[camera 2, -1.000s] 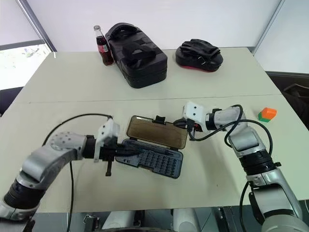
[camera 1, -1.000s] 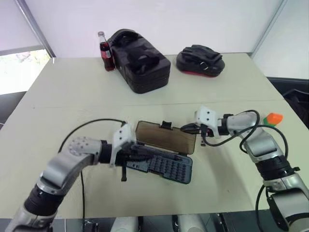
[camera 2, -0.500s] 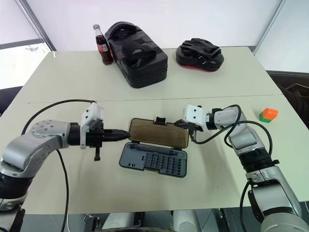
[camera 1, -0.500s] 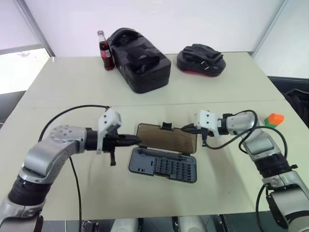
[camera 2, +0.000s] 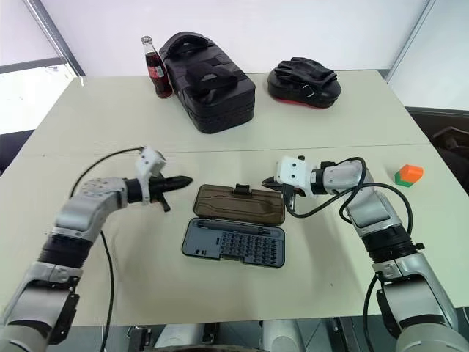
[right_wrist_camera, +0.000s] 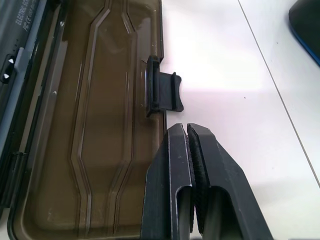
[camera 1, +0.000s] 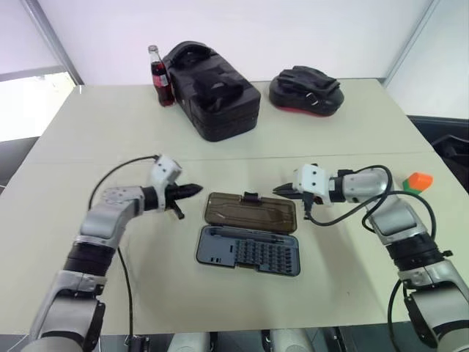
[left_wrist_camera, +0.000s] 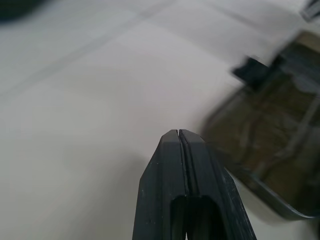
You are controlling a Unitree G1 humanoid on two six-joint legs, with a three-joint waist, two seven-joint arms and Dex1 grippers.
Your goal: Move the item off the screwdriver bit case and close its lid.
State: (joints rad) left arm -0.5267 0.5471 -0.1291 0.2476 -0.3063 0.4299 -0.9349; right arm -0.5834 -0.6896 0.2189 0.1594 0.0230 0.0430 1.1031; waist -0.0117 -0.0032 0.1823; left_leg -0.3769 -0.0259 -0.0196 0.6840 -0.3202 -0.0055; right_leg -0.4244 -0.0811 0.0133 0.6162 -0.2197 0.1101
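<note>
I see the case lying open near the middle of the surface, its grey tray of bits toward me and the lid folded flat on the far side, smoky brown, with the black latch sticking out from its far long edge. Nothing sits on the tray or the lid. The item — orange with a green part — rests well off to my right, near the surface's right edge and far from the case.

My left tool is pressed together, its fingers meeting in a thin seam in the left wrist view. It hangs just beside the lid's far left corner, pointing across toward the right, and I can't tell whether it touches the lid.

My right tool is pressed together as well, holding nothing. It sits by the lid's far right corner, pointing left — in the right wrist view its tips are close to the latch but apart from it.

At the far side of the surface stand a cola bottle, a bulky black bag just beside it, and a black-and-red pad further right.
</note>
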